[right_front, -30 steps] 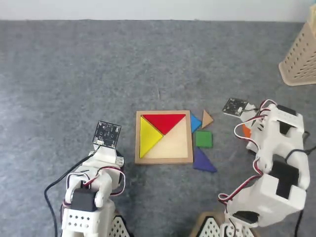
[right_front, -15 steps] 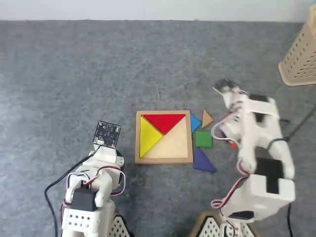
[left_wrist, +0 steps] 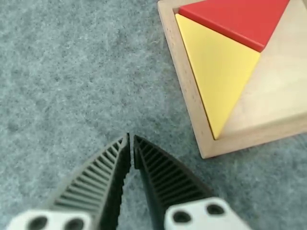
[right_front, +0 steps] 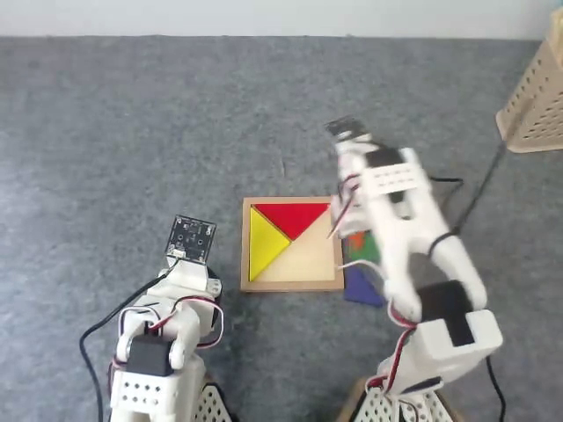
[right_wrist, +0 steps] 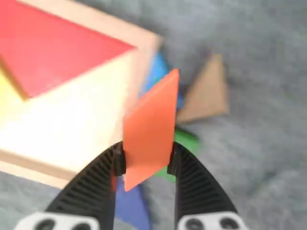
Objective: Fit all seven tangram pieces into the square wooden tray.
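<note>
1. The square wooden tray (right_front: 292,287) is lying around the middle of the grey-covered table (right_front: 132,114), a little toward the edge where the arms are standing.
2. Two pieces are sitting inside it. The red triangle (right_front: 291,215) is running along the tray's far edge. The yellow triangle (right_front: 264,244) is lying along its left edge, and the two are meeting along one slanted side. The rest of the tray floor is showing bare wood.
3. The right gripper (right_wrist: 145,157) is pinching the orange piece (right_wrist: 149,125) between its fingers, holding it tilted up off the table. In the right wrist view the piece is hanging in front of the tray's right rim and the blue piece (right_wrist: 156,75).
4. Just outside that right rim, a tan triangle (right_wrist: 205,96), a green square (right_wrist: 186,139) and a dark blue triangle (right_wrist: 130,207) are lying close together on the table.
5. From above, the right arm (right_front: 396,211) is stretching over these loose pieces, covering most of them.
6. The left gripper (left_wrist: 131,138) is hanging over bare table near the tray's near-left corner, its fingers pressed almost together and holding nothing.
7. A pale perforated basket (right_front: 537,97) is standing at the table's far right corner.
</note>
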Available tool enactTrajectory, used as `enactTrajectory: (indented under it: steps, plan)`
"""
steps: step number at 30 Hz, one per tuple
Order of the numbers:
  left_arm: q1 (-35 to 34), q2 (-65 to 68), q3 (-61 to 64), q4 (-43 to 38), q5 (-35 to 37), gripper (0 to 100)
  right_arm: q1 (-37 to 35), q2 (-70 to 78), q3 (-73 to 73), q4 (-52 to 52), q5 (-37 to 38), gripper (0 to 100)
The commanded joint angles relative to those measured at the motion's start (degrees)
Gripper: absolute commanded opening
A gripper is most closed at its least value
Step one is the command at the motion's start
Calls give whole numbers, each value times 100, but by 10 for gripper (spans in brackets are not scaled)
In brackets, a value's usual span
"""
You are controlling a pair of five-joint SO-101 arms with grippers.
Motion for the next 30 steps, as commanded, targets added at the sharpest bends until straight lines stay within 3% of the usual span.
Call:
enactTrajectory:
  steps: [1,6,13,19,26,30]
  plan:
    - [-9,-123,-110,35,35,12,-259,-66,-70,-224,-413,9]
    - [-9,-123,-110,35,35,12,-400,-31,-123,-242,-879,9]
    - [-9,-123,-110,35,35,12,-1121,-22,-88,-251,-844,9]
    - [-9,-123,-110,35,35,12,-1710,-57,404,-312,1116,8]
    - [-9,-123,-110,35,35,12,-1657,-84,668,-602,1820,8]
    - [-9,-123,-110,35,35,12,-1666,-84,659,-593,2769,8]
